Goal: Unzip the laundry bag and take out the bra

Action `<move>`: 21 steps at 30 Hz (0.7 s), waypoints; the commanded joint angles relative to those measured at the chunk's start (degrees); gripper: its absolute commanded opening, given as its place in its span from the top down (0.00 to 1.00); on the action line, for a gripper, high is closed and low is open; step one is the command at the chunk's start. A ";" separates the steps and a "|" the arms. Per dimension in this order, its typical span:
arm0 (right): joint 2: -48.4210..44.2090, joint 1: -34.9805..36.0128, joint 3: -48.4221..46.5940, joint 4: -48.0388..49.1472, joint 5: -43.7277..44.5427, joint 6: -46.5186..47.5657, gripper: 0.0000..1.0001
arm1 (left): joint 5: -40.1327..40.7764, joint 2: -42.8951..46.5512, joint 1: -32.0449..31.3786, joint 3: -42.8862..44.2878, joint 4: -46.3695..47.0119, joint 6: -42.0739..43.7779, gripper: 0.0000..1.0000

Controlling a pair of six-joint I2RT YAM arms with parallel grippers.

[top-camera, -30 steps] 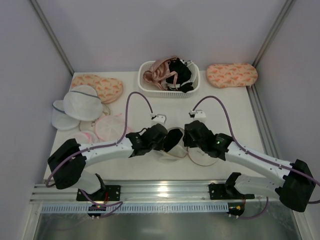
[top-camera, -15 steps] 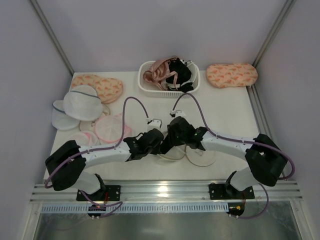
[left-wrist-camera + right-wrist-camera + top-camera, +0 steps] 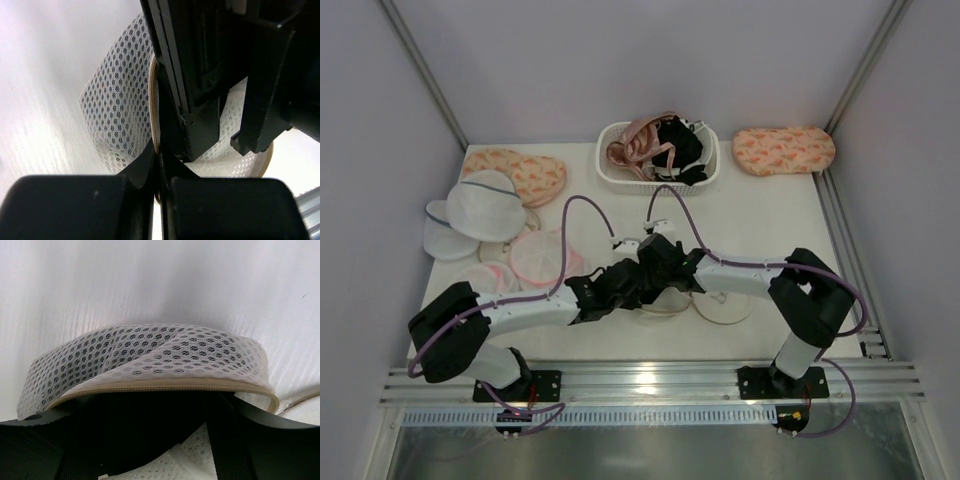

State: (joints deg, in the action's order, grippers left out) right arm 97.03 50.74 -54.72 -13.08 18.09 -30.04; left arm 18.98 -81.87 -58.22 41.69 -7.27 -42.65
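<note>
The laundry bag (image 3: 718, 306) lies at the table's middle, mostly under both grippers. My left gripper (image 3: 628, 284) is shut on its tan zipper rim; in the left wrist view the jaws (image 3: 159, 156) pinch the rim and white mesh (image 3: 117, 100) spreads behind. My right gripper (image 3: 657, 268) is open and sits tight against the left one, its dark fingers (image 3: 260, 100) standing on the mesh. In the right wrist view the bag's upper mesh layer (image 3: 150, 352) is raised, with the black bra under the rim.
A white basket (image 3: 620, 172) with pink and black garments stands at the back middle. Pink-rimmed round pouches (image 3: 540, 256) and white domed bags (image 3: 485, 205) lie at the left. Orange-patterned pouches lie at back left (image 3: 520, 172) and back right (image 3: 783, 150).
My right arm has folded and its gripper has moved left across the bag to meet the left gripper. The left gripper has shifted slightly and keeps its hold on the rim.
</note>
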 commanded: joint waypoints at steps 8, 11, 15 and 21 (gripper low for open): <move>6.32 0.32 2.07 2.44 -0.15 -0.46 0.64 | -0.61 0.74 0.03 -1.61 3.84 -1.90 1.00; 7.82 0.32 2.25 3.06 -1.03 -0.89 0.93 | -1.05 0.74 -0.06 -2.32 4.45 -2.52 1.00; 7.39 0.32 3.65 3.32 -1.21 -1.51 0.96 | -0.97 0.83 -0.05 -2.84 4.63 -2.87 1.00; -4.88 0.32 9.17 5.69 -8.91 0.77 0.96 | 0.70 1.97 0.03 -2.85 3.49 -2.96 1.00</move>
State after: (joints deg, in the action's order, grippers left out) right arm 97.30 50.83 -50.74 -3.07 16.45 -30.33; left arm 18.02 -81.87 -58.06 39.07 -4.78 -44.99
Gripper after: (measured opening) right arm 0.065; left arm 0.004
